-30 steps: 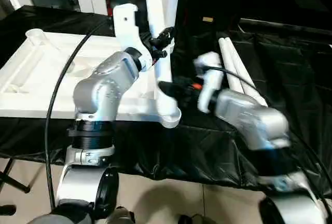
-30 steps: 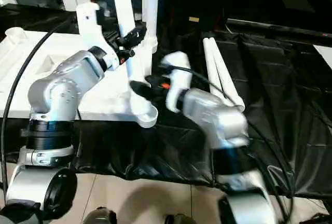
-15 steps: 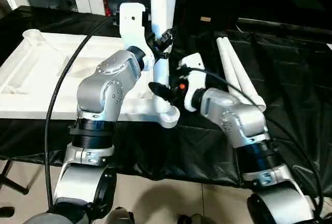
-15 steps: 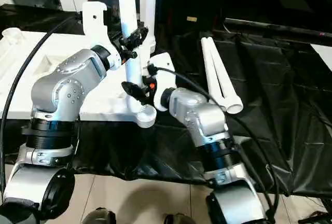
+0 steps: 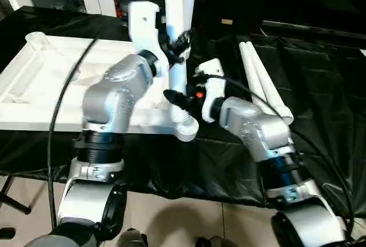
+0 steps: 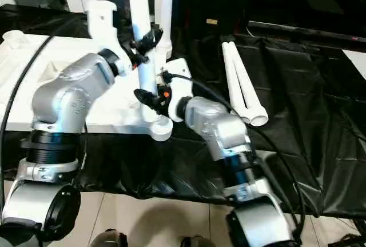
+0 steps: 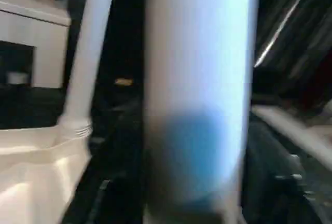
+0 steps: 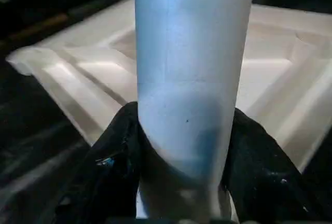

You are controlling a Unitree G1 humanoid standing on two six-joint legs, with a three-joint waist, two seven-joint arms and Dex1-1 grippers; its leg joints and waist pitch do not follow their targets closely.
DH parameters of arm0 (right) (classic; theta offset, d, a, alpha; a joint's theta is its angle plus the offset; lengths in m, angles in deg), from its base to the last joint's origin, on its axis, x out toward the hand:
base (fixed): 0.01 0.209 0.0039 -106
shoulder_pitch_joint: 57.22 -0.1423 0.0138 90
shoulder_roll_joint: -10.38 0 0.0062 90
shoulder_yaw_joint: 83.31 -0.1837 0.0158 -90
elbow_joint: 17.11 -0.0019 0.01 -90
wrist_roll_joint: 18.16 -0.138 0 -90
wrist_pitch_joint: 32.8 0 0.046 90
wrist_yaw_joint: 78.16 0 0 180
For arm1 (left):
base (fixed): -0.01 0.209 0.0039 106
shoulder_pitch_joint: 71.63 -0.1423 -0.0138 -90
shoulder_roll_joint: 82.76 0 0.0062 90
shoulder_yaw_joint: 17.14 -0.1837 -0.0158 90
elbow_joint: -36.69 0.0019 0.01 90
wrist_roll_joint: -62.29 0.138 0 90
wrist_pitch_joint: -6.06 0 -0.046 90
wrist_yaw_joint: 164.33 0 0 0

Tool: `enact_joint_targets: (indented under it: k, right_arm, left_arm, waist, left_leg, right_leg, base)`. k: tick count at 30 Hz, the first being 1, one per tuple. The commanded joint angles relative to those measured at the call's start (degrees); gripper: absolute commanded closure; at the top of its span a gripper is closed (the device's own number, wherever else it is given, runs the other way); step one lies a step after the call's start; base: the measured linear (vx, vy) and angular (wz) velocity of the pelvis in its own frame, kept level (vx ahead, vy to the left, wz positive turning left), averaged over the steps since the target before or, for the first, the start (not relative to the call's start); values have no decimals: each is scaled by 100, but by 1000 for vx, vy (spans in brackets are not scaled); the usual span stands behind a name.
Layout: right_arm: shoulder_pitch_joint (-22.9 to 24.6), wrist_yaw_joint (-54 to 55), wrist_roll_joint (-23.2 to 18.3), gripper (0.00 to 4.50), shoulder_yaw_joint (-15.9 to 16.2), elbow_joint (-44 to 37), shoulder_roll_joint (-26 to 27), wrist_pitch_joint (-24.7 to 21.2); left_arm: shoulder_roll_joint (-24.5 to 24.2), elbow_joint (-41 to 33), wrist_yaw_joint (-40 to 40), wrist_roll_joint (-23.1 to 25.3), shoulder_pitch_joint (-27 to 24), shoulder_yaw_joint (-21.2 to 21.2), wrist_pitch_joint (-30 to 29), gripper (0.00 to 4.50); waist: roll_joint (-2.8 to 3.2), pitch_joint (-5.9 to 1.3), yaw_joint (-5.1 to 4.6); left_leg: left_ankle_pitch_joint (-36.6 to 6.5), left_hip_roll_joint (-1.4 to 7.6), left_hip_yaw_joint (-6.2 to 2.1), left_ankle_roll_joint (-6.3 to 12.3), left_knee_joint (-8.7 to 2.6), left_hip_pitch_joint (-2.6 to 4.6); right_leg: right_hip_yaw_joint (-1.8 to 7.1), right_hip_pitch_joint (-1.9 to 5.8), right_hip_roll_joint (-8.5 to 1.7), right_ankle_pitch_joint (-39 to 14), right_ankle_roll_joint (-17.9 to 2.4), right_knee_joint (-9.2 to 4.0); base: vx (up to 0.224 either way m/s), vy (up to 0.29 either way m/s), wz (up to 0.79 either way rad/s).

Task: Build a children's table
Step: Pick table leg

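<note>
table top [image 5: 40,81] upside down on black-covered tabletop [image 5: 320,75], ribs up | left fingers [image 5: 178,42] partly open round upright leg [image 5: 178,24] standing in near corner socket [image 5: 186,128] | right fingers [image 8: 254,167] closed on same leg just above socket | second upright leg [image 7: 88,53] at far corner | two spare legs [image 5: 263,81] lying further right

A desk [image 5: 320,87] draped in crinkled black cloth carries the white table top [image 5: 34,87] lying underside up, and beside it, on the cloth toward the robot's right, two loose white legs [image 5: 263,84] resting side by side and touching.
</note>
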Motion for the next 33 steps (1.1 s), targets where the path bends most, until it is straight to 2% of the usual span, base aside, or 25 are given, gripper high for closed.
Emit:
enact_joint_targets:
  k: [1, 3, 4, 7, 8, 9, 10, 14, 16, 19, 22, 23, 29, 31, 33]
  right_arm:
    - [113, -470, -366, 262, -222, -383, -116, 81]
    - [149, -602, -483, 262, -259, -461, -141, 42]
    - [238, -1016, -791, 262, -326, -637, -250, -109]
    - [359, -1513, -1088, 262, -358, -831, -419, -248]
    - [426, -1808, -1263, 263, -372, -925, -516, -332]
    - [426, -1808, -1263, 263, -372, -925, -516, -332]
    - [550, -2294, -1468, 263, -288, -1090, -749, -487]
    - [640, -2606, -1555, 263, -170, -1185, -943, -628]
    - [685, -2765, -1552, 263, -86, -1187, -1067, -676]
    - [751, -3016, -1615, 263, 4, -1242, -1257, -781]
    - [773, -3108, -1619, 263, 40, -1263, -1335, -808]
    - [776, -3132, -1621, 263, 42, -1266, -1350, -816]
    - [768, -3146, -1559, 263, 58, -1231, -1409, -754]
    - [735, -2934, -1330, 263, 97, -1171, -1384, -554]
    - [679, -2662, -1213, 207, 69, -1098, -1304, -520]
  left_arm:
    - [2, 19, -517, -496, 123, 183, -90, 178]
    - [-16, 12, -699, -674, 104, 249, -167, 166]
    - [-86, -38, -1235, -1209, 24, 428, -485, 166]
    - [-207, -78, -1842, -1699, -46, 528, -815, 166]
    - [-306, -85, -2161, -1875, -73, 508, -984, 166]
    - [-306, -85, -2161, -1875, -73, 508, -984, 166]
    - [-501, -166, -2765, -2159, -133, 396, -1211, 166]
    - [-662, -233, -3180, -2284, -155, 270, -1321, 166]
    - [-799, -340, -3485, -2341, -188, 139, -1356, 195]
    - [-915, -373, -3724, -2517, -171, 119, -1543, 203]
    - [-994, -368, -3805, -2423, -188, 4, -1535, 243]
    - [-1018, -375, -3851, -2403, -199, -33, -1519, 243]
    - [-920, -322, -3575, -2288, -193, -11, -1392, 264]
    - [-889, -308, -3345, -2126, -198, -52, -1312, 267]
    - [-825, -251, -3057, -1970, -169, -37, -1247, 267]
  waist:
    - [38, -595, 12]
    - [23, -601, 11]
    - [42, -591, 13]
    - [44, -592, 24]
    - [51, -587, 23]
    - [51, -587, 23]
    - [48, -586, 29]
    - [55, -583, 44]
    - [87, -586, 46]
    - [68, -578, 50]
    - [69, -582, 63]
    - [71, -580, 66]
    - [65, -592, 91]
    - [61, -590, 97]
    - [43, -594, 97]
  left_leg:
    - [-917, 86, -9, -146, -378, 94]
    - [-918, 86, -8, -118, -373, 92]
    - [-978, 83, -4, -112, -371, 97]
    - [-1023, 91, -12, -85, -375, 104]
    - [-1057, 82, -10, -64, -375, 107]
    - [-1057, 82, -10, -64, -375, 107]
    - [-1075, 91, -18, -78, -382, 112]
    - [-1035, 110, -18, -79, -390, 117]
    - [-1105, 109, -23, -120, -391, 125]
    - [-1143, 108, -27, -142, -393, 125]
    - [-1119, 109, -28, -159, -389, 124]
    - [-1146, 112, -29, -168, -390, 128]
    - [-1103, 114, -27, -178, -384, 126]
    - [-1106, 117, -28, -184, -385, 126]
    - [-1082, 118, -24, -201, -381, 120]
  right_leg:
    - [282, 370, -424, -1218, -768, -423]
    - [279, 377, -425, -1214, -802, -415]
    - [274, 371, -418, -1287, -847, -425]
    - [267, 373, -415, -1379, -883, -431]
    - [262, 371, -409, -1434, -895, -441]
    - [262, 371, -409, -1434, -895, -441]
    - [259, 375, -414, -1525, -875, -445]
    - [267, 368, -419, -1541, -875, -444]
    - [265, 361, -425, -1623, -882, -455]
    - [262, 369, -418, -1659, -877, -450]
    - [265, 365, -426, -1686, -872, -454]
    - [264, 361, -426, -1717, -863, -456]
    - [264, 367, -425, -1634, -877, -449]
    - [264, 366, -424, -1633, -865, -449]
    - [266, 363, -423, -1618, -859, -446]
  base:
    - [0, 0, 0]
    - [0, 0, 0]
    - [0, 0, 0]
    - [0, 0, 0]
    - [0, 0, 0]
    - [0, 0, 0]
    - [0, 0, 0]
    - [0, 0, 0]
    - [0, 0, 0]
    - [0, 0, 0]
    - [0, 0, 0]
    - [0, 0, 0]
    - [0, 0, 0]
    - [0, 0, 0]
    - [0, 0, 0]
